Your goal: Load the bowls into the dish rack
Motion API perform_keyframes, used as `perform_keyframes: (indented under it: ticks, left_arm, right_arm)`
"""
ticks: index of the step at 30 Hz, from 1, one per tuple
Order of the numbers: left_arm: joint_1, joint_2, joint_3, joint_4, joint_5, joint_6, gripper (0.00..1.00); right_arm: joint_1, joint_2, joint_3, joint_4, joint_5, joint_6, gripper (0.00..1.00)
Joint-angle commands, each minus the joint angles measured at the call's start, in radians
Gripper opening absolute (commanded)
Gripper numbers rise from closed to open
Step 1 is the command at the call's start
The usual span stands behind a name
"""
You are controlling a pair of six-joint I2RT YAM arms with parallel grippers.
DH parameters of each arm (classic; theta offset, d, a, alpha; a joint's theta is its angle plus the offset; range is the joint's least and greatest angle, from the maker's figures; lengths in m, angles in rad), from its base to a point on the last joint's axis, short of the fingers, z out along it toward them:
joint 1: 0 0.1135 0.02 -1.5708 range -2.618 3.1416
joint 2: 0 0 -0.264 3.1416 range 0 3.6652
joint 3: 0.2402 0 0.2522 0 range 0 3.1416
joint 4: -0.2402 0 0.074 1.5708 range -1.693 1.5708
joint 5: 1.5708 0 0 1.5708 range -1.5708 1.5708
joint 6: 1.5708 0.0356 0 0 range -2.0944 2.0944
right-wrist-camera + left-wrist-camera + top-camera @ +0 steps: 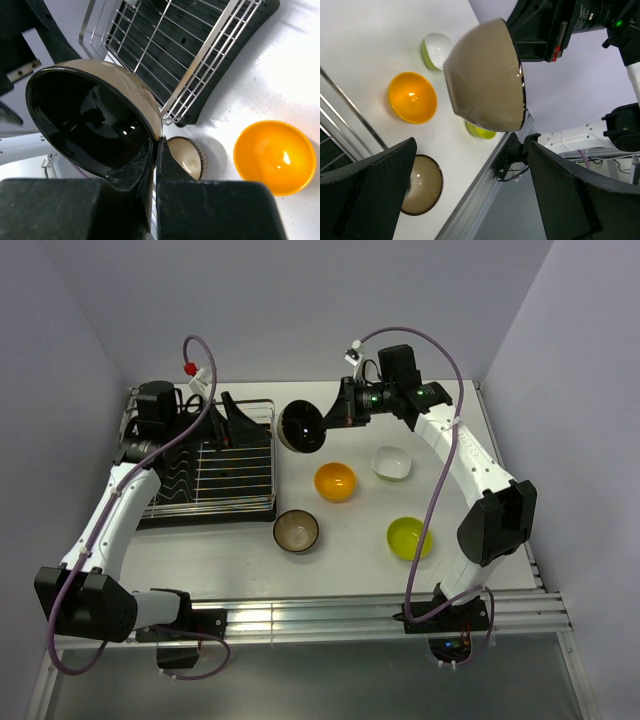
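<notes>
My right gripper (pixel 335 412) is shut on the rim of a bowl (pixel 300 427), glossy black inside and beige outside, and holds it on its side in the air just right of the dish rack's (pixel 215 502) far corner. In the right wrist view the fingers (pixel 155 165) pinch that bowl's (pixel 90 125) rim, with the rack (pixel 185 50) below. My left gripper (pixel 232 420) is open over the rack's far end and faces the held bowl (pixel 485 75). On the table stand an orange bowl (pixel 335 481), a white bowl (pixel 392 462), a lime bowl (pixel 410 537) and a brownish-inside bowl (pixel 296 531).
The rack sits at the table's left on a black drip tray (pixel 240 45). The loose bowls lie right of it, with the brownish one closest to its near right corner. Grey walls close in the far side and both flanks. A metal rail (pixel 330 615) runs along the near edge.
</notes>
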Motion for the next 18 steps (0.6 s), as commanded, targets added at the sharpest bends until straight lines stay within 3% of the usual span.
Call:
perform_keyframes:
  ticks: [1, 13, 18]
  left_arm:
    - [-0.034, 0.002, 0.039, 0.047, -0.010, -0.074, 1.00]
    - [-0.107, -0.001, 0.045, 0.045, -0.142, -0.091, 0.99]
    - [-0.112, 0.007, 0.027, 0.091, -0.113, -0.130, 1.00]
  right_arm:
    - [0.005, -0.002, 0.059, 0.093, -0.054, 0.062, 0.00]
    - [0.029, -0.007, 0.061, 0.098, -0.052, 0.072, 0.00]
    - [0.051, -0.016, 0.058, 0.093, -0.049, 0.066, 0.00]
